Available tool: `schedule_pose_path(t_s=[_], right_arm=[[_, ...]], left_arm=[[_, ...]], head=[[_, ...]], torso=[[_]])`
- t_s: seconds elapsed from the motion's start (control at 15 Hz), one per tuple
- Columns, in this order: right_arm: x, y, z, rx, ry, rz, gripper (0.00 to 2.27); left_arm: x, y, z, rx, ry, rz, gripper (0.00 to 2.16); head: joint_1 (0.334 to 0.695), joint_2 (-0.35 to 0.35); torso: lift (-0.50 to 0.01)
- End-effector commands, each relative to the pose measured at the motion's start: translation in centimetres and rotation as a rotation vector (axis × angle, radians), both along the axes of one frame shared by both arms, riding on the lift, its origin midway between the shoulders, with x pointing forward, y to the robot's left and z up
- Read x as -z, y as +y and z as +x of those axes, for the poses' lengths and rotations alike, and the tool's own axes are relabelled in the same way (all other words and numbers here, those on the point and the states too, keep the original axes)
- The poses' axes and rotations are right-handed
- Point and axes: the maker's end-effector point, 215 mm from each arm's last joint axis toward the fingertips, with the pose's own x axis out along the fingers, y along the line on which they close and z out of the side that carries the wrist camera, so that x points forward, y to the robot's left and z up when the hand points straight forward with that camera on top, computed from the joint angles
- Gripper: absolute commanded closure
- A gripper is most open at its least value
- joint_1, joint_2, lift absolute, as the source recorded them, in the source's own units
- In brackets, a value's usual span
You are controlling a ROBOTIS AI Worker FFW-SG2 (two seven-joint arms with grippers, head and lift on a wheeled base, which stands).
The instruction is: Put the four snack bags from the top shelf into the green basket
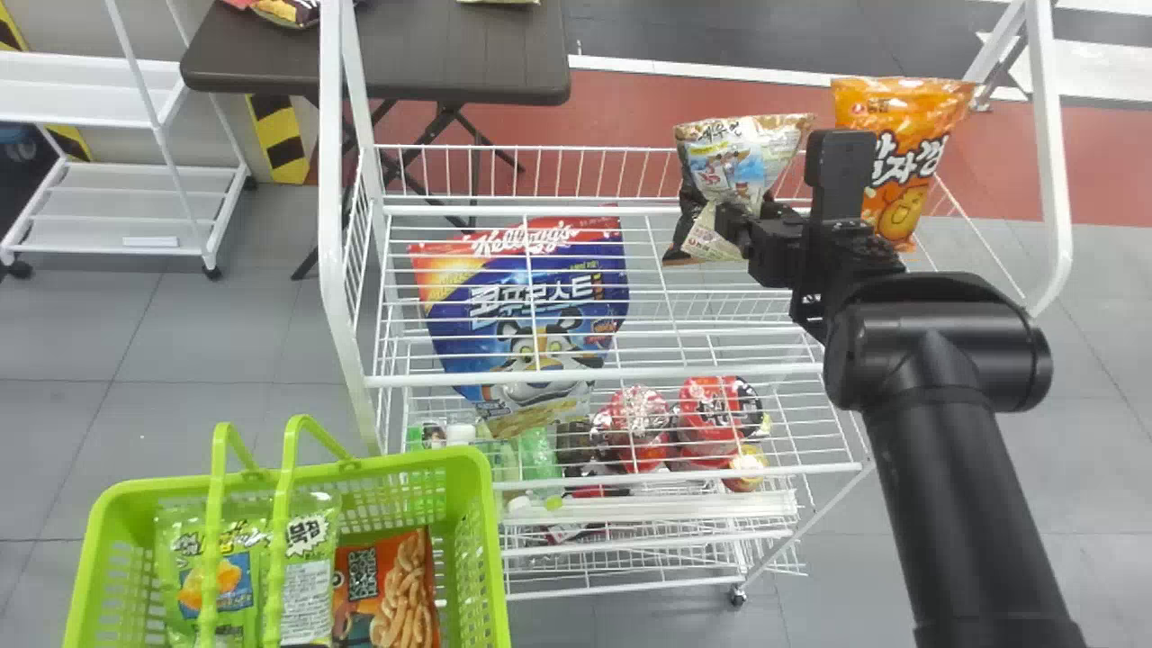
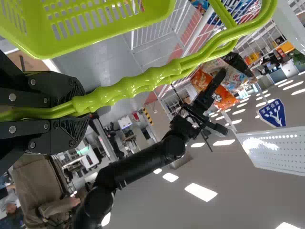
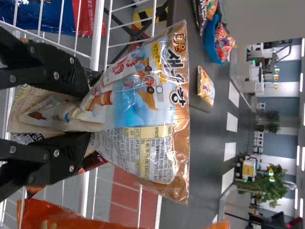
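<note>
The white rack (image 1: 331,225) spans twelve to six o'clock. The green basket (image 1: 405,461) is at eight, its handles clamped in my left gripper (image 2: 86,109). At two is the orange bag (image 1: 904,108); just before two, my right gripper (image 1: 733,225) pinches the brown-edged snack bag (image 1: 747,153).

Right forearm (image 1: 972,513): a long, smooth black tube with a soft sheen
Joint housing (image 1: 940,351): black, thick and rounded, a short cylinder with a flat round end cap
Upright block (image 1: 839,171): slim, black, with rounded corners
Wrist section (image 1: 859,261): black, boxier and more angular than the forearm
Right gripper (image 1: 733,227): black, with flat side bars and silvery round screw heads; fine ridges run along the fingers (image 3: 62,76)
Left gripper (image 2: 85,110): black bars and blocky fingers (image 2: 59,90), dotted with silvery screws, closely grooved toward the tips
</note>
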Motion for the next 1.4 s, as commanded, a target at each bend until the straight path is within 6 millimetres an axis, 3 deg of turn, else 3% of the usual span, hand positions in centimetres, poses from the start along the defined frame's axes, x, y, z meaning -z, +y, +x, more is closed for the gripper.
schedule_pose_path(t_s=[0.0,0.2,0.33,0.53,0.67,0.8,1.07,1.13,1.33], right_arm=[[-0.6,-0.5,-0.9,0.000,-0.024,0.011,2.25],[-2.3,0.1,-3.5,-0.012,-0.065,0.083,2.25],[-4.0,1.4,-7.7,-0.048,-0.070,0.165,2.25],[-7.1,6.2,-15.1,-0.151,-0.053,0.274,2.25],[-7.7,10.0,-20.0,-0.241,-0.009,0.349,2.25],[-6.9,14.4,-24.7,-0.345,0.095,0.444,2.25],[-2.6,23.7,-33.2,-0.552,0.362,0.582,2.25],[-1.9,25.9,-34.9,-0.602,0.409,0.600,2.25],[0.8,30.4,-37.6,-0.683,0.519,0.640,2.25]], left_arm=[[-0.2,0.0,-0.1,0.005,-0.002,-0.008,2.15],[-0.2,0.0,-0.1,0.005,-0.002,-0.008,2.15],[-0.2,0.0,-0.1,0.003,-0.002,-0.008,2.15],[-0.2,-0.1,0.0,0.002,-0.004,-0.008,2.15],[-0.2,-0.2,0.1,0.005,-0.003,-0.009,2.15],[-0.2,-0.4,0.1,0.007,-0.004,-0.010,2.15],[-0.3,-0.6,0.2,0.010,-0.004,-0.012,2.15],[-0.4,-0.7,0.2,0.013,-0.005,-0.011,2.15],[-0.6,-0.9,0.2,0.018,-0.010,-0.013,2.15]], head=[[0.695,-0.116],[0.695,-0.121],[0.695,-0.122],[0.695,-0.098],[0.695,-0.064],[0.695,-0.024],[0.695,0.147],[0.695,0.233],[0.695,0.350]], torso=[[0.000],[0.000],[0.000],[0.000],[0.000],[0.000],[0.000],[0.000],[0.000]])
